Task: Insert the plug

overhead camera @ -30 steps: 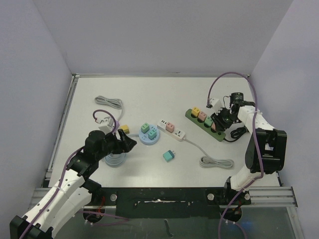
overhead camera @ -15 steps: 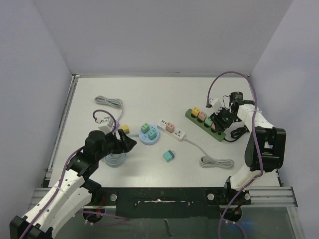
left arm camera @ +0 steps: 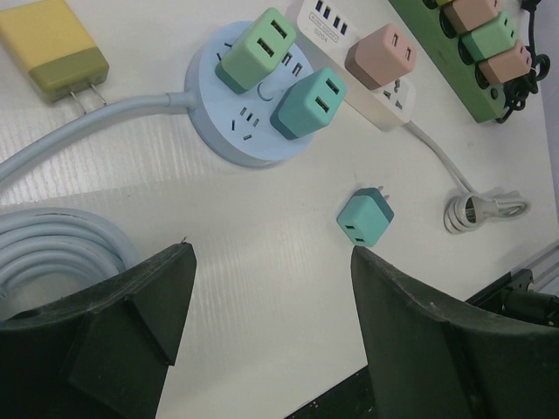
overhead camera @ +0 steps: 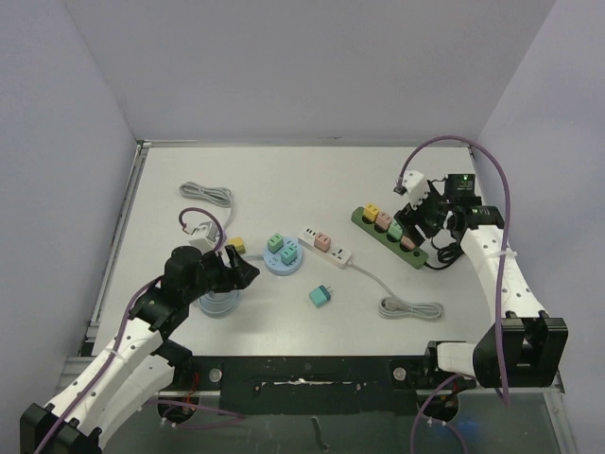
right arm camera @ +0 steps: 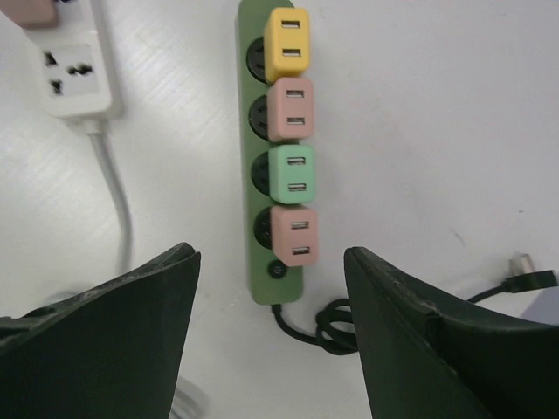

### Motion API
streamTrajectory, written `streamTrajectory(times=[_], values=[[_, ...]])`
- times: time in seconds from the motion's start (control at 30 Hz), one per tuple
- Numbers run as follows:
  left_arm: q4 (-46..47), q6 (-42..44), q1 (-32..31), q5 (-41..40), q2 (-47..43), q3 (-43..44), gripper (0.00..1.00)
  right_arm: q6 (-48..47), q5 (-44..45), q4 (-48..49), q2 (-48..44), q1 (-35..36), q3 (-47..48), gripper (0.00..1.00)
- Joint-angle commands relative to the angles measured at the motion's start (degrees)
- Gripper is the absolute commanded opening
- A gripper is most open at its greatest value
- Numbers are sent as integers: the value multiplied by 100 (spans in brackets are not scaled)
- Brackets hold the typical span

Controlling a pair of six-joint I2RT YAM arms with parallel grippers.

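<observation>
- Top external: my right gripper (overhead camera: 414,222) hangs over the long green plastic power strip (overhead camera: 360,218). My left gripper (overhead camera: 240,270) is beside the coiled pale-blue cable (overhead camera: 217,305). A loose teal cube plug (overhead camera: 321,296) lies on the white table (overhead camera: 284,180) between the two arms, touching nothing.
- Left wrist: my left jaws stand wide and empty. The teal cube plug lies ahead of them with its prongs free. A yellow block plug (left arm camera: 54,44) also lies unplugged, beside the round pale-blue socket hub (left arm camera: 218,144), which carries two green plugs.
- Right wrist: my right jaws stand wide, with nothing between them. All four sockets of the power strip are filled: yellow, pink, green, pink. The nearest pink cube plug (right arm camera: 294,234) looks seated flush.
- Progress, as I judge it: the green strip is finished, and the teal and yellow plugs are left.
</observation>
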Motion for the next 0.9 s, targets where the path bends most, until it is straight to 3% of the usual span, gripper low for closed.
streamTrajectory(times=[0.0, 0.13, 0.23, 0.33, 0.4, 0.47, 0.57, 0.73, 0.87], values=[[372, 129, 35, -181, 43, 367, 70, 2318, -201, 734, -375, 210, -304, 69], [518, 132, 35, -305, 70, 411, 70, 3382, 261, 1947, -1539, 844, -1288, 74], [617, 152, 35, -442, 77, 441, 70, 4086, 758, 2665, -2305, 1032, -1912, 99], [654, 237, 33, -618, 101, 499, 70, 5082, 1394, 3336, -3076, 1048, -2669, 98], [607, 257, 35, -728, 123, 555, 70, 5882, 2079, 3111, -3396, 1046, -2976, 97], [580, 254, 35, -800, 129, 583, 69, 6748, 2664, 2464, -3432, 1005, -3006, 98], [562, 245, 35, -894, 128, 570, 69, 6899, 2245, 1824, -3033, 919, -2923, 97], [571, 274, 35, -913, 151, 551, 69, 7282, 1598, 2107, -2622, 1094, -3325, 98], [561, 258, 35, -899, 132, 512, 69, 7781, 1918, 2103, -2277, 1792, -3187, 98]])
